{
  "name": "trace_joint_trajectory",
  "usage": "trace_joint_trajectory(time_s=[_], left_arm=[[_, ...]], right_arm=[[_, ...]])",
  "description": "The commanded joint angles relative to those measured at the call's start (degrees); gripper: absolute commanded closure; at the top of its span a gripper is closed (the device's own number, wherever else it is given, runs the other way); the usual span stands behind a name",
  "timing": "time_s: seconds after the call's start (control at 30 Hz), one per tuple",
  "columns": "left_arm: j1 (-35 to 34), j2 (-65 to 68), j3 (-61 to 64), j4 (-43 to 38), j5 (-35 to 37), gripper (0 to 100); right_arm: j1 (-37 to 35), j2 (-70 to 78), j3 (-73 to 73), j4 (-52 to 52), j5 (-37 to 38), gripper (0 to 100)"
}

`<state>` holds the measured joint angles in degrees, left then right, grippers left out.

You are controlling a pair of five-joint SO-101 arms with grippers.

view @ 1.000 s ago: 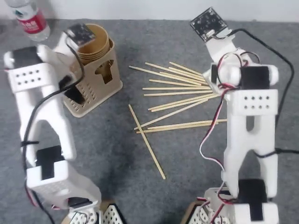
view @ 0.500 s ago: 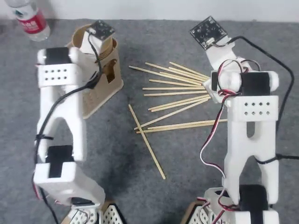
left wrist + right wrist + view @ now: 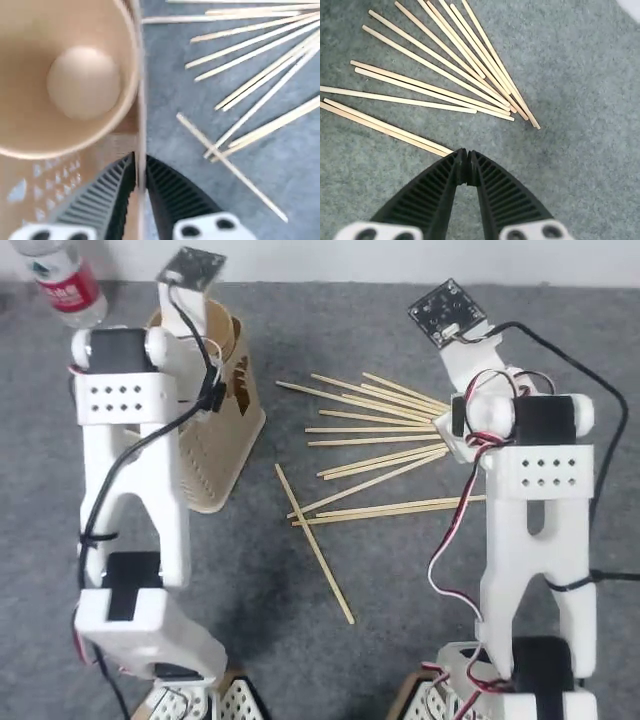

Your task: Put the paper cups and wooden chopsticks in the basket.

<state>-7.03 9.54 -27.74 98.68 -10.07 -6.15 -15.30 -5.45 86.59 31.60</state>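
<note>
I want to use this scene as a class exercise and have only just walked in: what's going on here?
The left gripper is clamped on the wall of the basket, which stands upright with the paper cups inside. The wooden chopsticks all lie scattered on the grey mat. The right gripper hangs shut and empty near their ends.

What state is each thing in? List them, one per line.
cups: in basket, mouth up.
basket: wall clamped by left gripper.
chopsticks: loose, flat on table.
left gripper: shut on basket.
right gripper: shut, empty.
</note>
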Motion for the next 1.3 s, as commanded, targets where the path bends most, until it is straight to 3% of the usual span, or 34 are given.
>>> trace_joint_trajectory(time_s=[0.0, 0.17, 0.33, 0.43, 0.6, 0.67, 0.77, 0.97, 1.13, 1.27], left_arm=[[2.5, -1.1, -2.9, 1.7, 7.5, 99], [4.0, 4.0, -5.0, 1.9, 8.7, 98], [4.0, 2.5, -9.4, 1.8, 4.4, 77], [4.1, 0.7, -14.7, 1.6, 4.0, 73], [2.3, -0.5, -26.3, 1.8, -0.2, 73], [-0.9, -1.4, -30.5, 1.8, -0.4, 73], [-7.2, -2.4, -35.1, 1.8, -0.4, 73], [-27.9, -7.6, -33.3, 2.0, -0.4, 73], [-39.6, -8.6, -17.9, 0.3, -4.2, 73], [-43.3, -4.4, 3.3, -12.8, -4.3, 73]], right_arm=[[0.0, -2.4, -0.4, -1.2, -0.9, 99.1], [-0.3, -2.2, 1.3, -1.7, -0.8, 99.1], [0.2, -1.6, 8.8, -9.7, 3.4, 98.9], [0.0, -1.6, 14.0, -15.2, 7.6, 98.7], [-0.2, -1.6, 22.8, -16.9, 12.9, 82.8], [-0.3, -1.6, 27.5, -17.5, 17.6, 76.6], [-2.2, -1.6, 36.0, -21.2, 27.4, 77.9], [-6.1, -1.5, 43.7, -30.9, 29.2, 79.7], [-8.6, 0.1, 44.1, -33.0, 29.4, 79.4], [-8.7, 6.4, 43.9, -35.4, 32.5, 79.7]])
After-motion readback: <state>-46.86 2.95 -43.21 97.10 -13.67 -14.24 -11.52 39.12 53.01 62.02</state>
